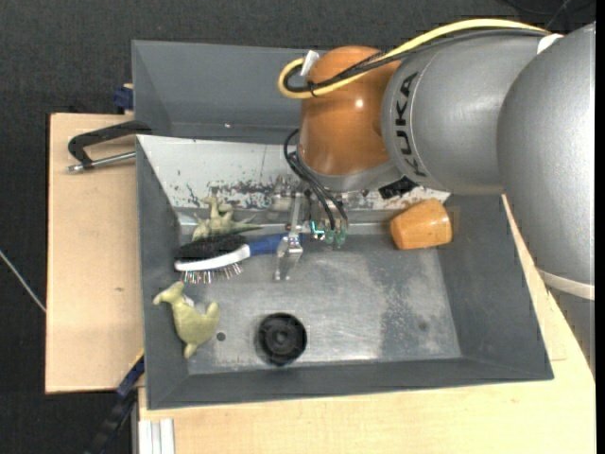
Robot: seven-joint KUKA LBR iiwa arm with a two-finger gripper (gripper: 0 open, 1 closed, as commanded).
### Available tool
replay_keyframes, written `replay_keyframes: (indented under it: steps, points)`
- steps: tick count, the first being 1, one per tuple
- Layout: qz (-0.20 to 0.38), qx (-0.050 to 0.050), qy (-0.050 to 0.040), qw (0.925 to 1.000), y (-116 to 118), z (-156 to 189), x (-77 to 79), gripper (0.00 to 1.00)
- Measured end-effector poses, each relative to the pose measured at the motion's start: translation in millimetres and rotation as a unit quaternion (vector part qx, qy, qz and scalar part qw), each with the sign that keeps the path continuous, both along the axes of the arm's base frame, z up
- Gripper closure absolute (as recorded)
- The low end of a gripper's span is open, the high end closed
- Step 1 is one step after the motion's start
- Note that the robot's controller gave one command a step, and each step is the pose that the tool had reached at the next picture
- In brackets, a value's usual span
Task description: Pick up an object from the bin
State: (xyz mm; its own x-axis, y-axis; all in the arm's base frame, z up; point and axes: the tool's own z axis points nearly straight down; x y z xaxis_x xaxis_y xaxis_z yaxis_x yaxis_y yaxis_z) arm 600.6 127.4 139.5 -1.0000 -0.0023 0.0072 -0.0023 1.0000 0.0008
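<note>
Hairbrush [214, 252] with blue handle, at left of bin [397, 320], not lifted yet, gripper [286, 252] by handle's end, opening impossible to tell.

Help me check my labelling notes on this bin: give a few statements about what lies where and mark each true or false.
1. The orange block lies on the right side of the bin, apart from the hairbrush. True.
2. The black round disc leans against the back wall. False: it lies flat on the floor near the front edge.
3. The gripper is at the blue handle end of the hairbrush. True.
4. The pale green toy animal sits on top of the orange block. False: it lies in the front left corner, left of the disc.
</note>
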Motion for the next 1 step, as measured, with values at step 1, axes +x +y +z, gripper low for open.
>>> replay_keyframes:
  steps: [1]
  points:
    - [0.102, 0.001, -0.007, 0.9948, -0.3, -66.3, -1.9, 0.0]
